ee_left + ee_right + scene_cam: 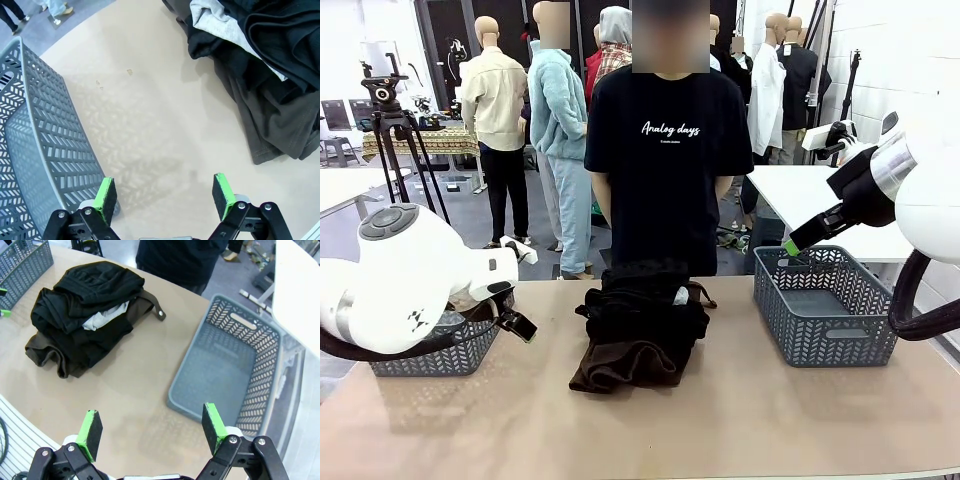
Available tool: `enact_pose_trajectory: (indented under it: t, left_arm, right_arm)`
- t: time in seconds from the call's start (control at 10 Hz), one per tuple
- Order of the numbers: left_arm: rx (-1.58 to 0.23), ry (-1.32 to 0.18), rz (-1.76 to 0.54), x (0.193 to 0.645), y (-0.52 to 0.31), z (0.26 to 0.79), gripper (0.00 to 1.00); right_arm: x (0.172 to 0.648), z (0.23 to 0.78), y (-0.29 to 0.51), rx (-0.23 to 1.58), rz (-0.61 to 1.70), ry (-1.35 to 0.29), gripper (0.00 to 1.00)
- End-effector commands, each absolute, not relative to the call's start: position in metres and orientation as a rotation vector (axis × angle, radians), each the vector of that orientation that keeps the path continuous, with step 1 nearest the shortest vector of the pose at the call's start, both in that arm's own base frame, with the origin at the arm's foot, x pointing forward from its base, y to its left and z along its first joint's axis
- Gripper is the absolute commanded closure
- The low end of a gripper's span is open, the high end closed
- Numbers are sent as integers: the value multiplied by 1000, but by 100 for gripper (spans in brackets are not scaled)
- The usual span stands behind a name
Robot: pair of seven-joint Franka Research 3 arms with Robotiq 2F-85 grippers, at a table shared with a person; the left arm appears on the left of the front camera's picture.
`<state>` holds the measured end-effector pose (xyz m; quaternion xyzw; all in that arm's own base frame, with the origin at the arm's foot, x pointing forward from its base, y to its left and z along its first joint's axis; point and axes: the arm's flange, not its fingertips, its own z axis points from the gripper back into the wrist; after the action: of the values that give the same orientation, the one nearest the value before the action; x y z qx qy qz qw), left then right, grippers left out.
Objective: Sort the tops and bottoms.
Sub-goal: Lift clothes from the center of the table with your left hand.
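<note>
Hovering above counter (770, 420): left claw (165, 192), right claw (152, 422), both spread wide, empty. Garment pile (640, 330) between claws, apart from both; long axis person-to-robot, dark brown garment (620, 365) nearest robot.

The left gripper (164, 192) hangs wide open, low over the table (150, 125). The right gripper (150, 425) is wide open too, higher above the table.
</note>
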<state>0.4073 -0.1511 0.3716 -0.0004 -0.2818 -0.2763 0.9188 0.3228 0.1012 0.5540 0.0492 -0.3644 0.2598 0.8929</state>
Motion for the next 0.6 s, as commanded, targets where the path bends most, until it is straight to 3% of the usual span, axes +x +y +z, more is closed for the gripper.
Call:
enact_pose_trajectory:
  t: [0.0,0.5]
  left_arm:
    - [3,-580,-573,408,-149,372,0]
    - [44,-650,-565,411,-151,370,0]
  right_arm:
    - [326,552,103,117,541,-766,0]
    - [326,552,103,117,541,-766,0]
